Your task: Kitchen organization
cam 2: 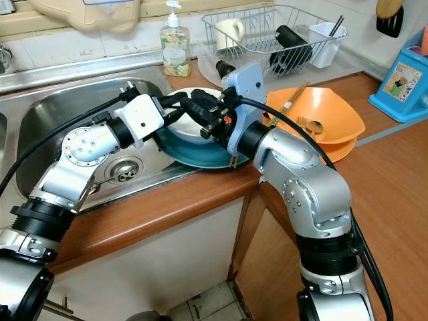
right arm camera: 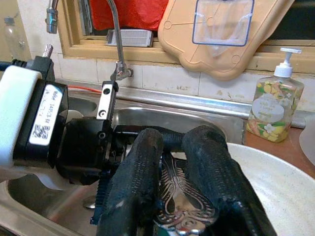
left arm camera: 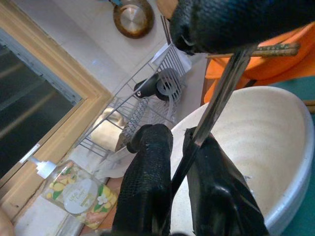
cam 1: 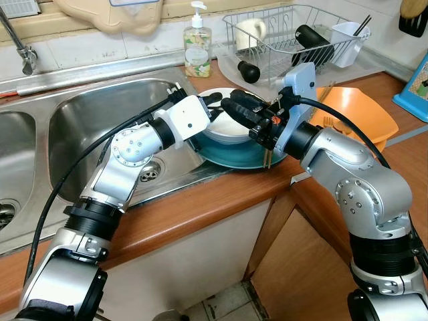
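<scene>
A white bowl sits on a teal plate on the wooden counter, just right of the sink. Both grippers meet right above the bowl. My left gripper is slightly open around the thin end of a metal utensil. My right gripper is shut on the same utensil's ornate handle. In the left eye view the left gripper and right gripper almost touch tip to tip. Which kind of utensil it is cannot be told; its working end is hidden.
Stacked orange bowls holding chopsticks and a fork sit right of the plate. A wire dish rack with a mug and utensils stands behind. A soap bottle stands at the wall, the steel sink lies left, and a blue box is far right.
</scene>
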Motion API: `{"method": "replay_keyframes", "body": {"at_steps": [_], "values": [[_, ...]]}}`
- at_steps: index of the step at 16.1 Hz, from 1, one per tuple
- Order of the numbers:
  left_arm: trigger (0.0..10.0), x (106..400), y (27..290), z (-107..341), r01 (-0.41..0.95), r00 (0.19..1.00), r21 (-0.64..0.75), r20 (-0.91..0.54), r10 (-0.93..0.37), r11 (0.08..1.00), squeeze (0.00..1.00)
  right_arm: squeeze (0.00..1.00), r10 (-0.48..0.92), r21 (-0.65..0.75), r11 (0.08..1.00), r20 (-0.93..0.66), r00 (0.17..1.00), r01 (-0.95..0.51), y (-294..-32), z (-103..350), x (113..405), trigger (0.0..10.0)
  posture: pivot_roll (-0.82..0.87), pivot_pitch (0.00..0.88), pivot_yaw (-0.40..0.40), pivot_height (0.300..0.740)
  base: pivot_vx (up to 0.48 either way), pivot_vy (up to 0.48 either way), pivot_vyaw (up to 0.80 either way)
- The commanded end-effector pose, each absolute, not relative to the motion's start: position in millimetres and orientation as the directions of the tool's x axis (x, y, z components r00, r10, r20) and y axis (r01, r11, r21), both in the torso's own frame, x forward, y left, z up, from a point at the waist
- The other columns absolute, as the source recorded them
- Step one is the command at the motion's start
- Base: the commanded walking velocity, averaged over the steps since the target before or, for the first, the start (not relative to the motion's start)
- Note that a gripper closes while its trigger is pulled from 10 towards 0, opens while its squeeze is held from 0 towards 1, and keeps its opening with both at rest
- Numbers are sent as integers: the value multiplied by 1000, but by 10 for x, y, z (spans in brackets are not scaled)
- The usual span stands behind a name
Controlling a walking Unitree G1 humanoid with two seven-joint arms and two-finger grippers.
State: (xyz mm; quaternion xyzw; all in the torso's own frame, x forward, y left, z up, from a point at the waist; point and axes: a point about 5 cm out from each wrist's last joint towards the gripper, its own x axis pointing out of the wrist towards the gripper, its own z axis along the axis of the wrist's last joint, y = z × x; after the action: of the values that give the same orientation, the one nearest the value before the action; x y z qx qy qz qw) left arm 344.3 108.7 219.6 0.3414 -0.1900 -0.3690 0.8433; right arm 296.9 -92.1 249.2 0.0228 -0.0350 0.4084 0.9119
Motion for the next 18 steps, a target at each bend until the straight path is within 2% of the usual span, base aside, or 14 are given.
{"method": "replay_keyframes", "body": {"at_steps": [1, 2, 3, 5, 6, 8, 9, 11, 13, 15, 18], "values": [[0, 3470, 1096, 2241, 470, 664, 736, 69, -745, 487, 0, 0, 751, 1, 657, 95, 654, -754, -893, 2542, 2964, 4235, -116, 0, 48, 740, 0, 0, 0], [0, 3475, 1104, 2245, 462, 668, 743, 67, -741, 484, 0, 0, 750, -2, 658, 94, 655, -753, -894, 2543, 2964, 8549, -116, 0, 48, 740, 0, 0, 0], [0, 3481, 1113, 2249, 455, 672, 750, 66, -738, 481, 0, 0, 748, -5, 660, 94, 657, -751, -895, 2545, 2965, 10000, -117, 0, 48, 740, 0, 0, 0], [0, 3496, 1144, 2281, 426, 681, 777, 64, -730, 464, 0, 0, 749, 0, 658, 101, 655, -753, -893, 2557, 2967, 10000, -117, 0, 48, 740, 0, 0, 0], [0, 3510, 1160, 2308, 403, 691, 790, 69, -720, 462, 0, 1000, 749, 20, 654, 121, 651, -756, -892, 2583, 2972, 10000, -117, 0, 47, 740, 0, 0, 0], [0, 3543, 1204, 2386, 353, 714, 809, 91, -694, 470, 0, 1000, 734, -13, 673, 141, 665, -740, -912, 2636, 2992, 10000, -125, 0, 47, 740, 0, 0, 0], [0, 3565, 1260, 2460, 307, 735, 814, 126, -666, 493, 0, 0, 731, -18, 675, 153, 665, -738, -919, 2657, 2986, 10000, -125, 0, 47, 740, 0, 0, 0], [0, 3606, 1398, 2562, 228, 777, 813, 180, -603, 536, 0, 0, 730, -8, 672, 177, 660, -741, -933, 2679, 2954, 10000, -125, 0, 53, 740, 0, 0, 0], [0, 3703, 1822, 2644, 70, 889, 801, 221, -402, 595, 0, 0, 713, -8, 693, 154, 684, -721, -978, 2610, 2918, 10000, -129, 0, 57, 740, 0, 0, 0], [0, 3756, 2179, 2584, -20, 962, 804, 177, -209, 594, 0, 0, 688, -20, 724, 99, 719, -690, -1027, 2511, 2913, 10000, -126, 0, 54, 740, 0, 0, 0], [0, 3766, 2489, 2364, -18, 998, 810, 50, -39, 587, 0, 0, 677, -49, 736, 36, 735, -675, -1043, 2399, 2898, 10000, -126, 0, 54, 740, 0, 0, 0]]}}
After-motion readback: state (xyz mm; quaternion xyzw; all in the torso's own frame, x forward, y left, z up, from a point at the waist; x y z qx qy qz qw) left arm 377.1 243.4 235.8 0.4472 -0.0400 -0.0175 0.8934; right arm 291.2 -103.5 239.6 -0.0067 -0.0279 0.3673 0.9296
